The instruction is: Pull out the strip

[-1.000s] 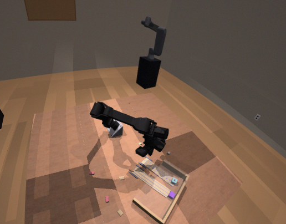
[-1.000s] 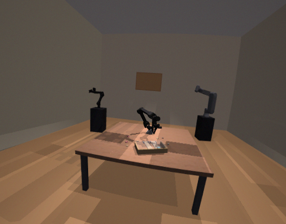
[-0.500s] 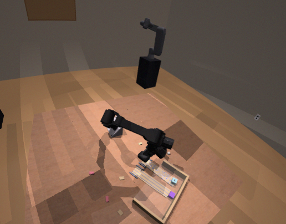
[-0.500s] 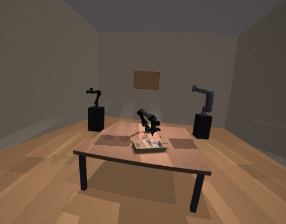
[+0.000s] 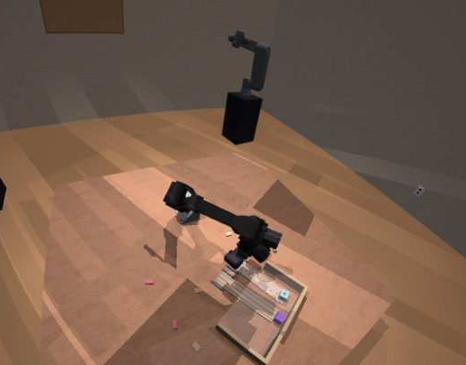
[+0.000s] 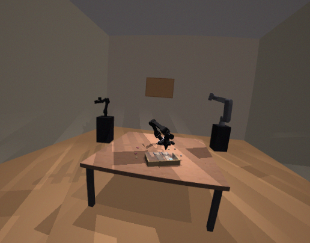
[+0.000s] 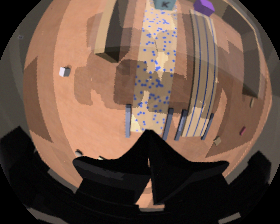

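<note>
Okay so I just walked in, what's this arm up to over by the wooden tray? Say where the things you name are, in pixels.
The arm is reaching toward the speckled strip (image 5: 262, 284) (image 7: 155, 82), its hand (image 5: 246, 262) (image 7: 148, 132) shut with nothing in it, near that strip's outer end. The teal cube (image 5: 284, 294) (image 7: 164, 4), marked with a letter, sits on the strip's far end. Beside it, a purple cube (image 5: 280, 317) (image 7: 204, 7) sits at the end of the striped strip (image 5: 249, 296) (image 7: 203, 75). Neither cube is lifted.
</note>
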Controlling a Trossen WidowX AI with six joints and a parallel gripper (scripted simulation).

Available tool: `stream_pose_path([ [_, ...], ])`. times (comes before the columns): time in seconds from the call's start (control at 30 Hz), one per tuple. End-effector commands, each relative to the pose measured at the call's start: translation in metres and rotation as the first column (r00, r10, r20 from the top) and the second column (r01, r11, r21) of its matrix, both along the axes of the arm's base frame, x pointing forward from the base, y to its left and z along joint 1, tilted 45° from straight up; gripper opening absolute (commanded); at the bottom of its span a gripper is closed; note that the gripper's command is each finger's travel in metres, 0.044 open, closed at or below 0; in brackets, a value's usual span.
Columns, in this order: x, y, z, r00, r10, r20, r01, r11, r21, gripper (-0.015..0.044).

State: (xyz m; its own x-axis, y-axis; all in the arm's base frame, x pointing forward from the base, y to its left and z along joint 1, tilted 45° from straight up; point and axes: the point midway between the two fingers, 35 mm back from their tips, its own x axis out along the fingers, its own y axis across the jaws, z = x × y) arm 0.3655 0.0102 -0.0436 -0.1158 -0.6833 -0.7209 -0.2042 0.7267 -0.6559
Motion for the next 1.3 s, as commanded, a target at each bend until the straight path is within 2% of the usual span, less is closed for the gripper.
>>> stream_pose_path([
  [0.0, -0.002, -0.006, -0.006, 1.0, 0.002, -0.013, -0.002, 1.0, -0.006, 0.0],
  [0.7, -0.006, -0.031, -0.028, 1.0, 0.002, -0.013, -0.002, 1.0, -0.009, 0.0],
  [1.27, -0.007, -0.032, -0.029, 1.0, 0.002, -0.013, -0.002, 1.0, -0.009, 0.0],
])
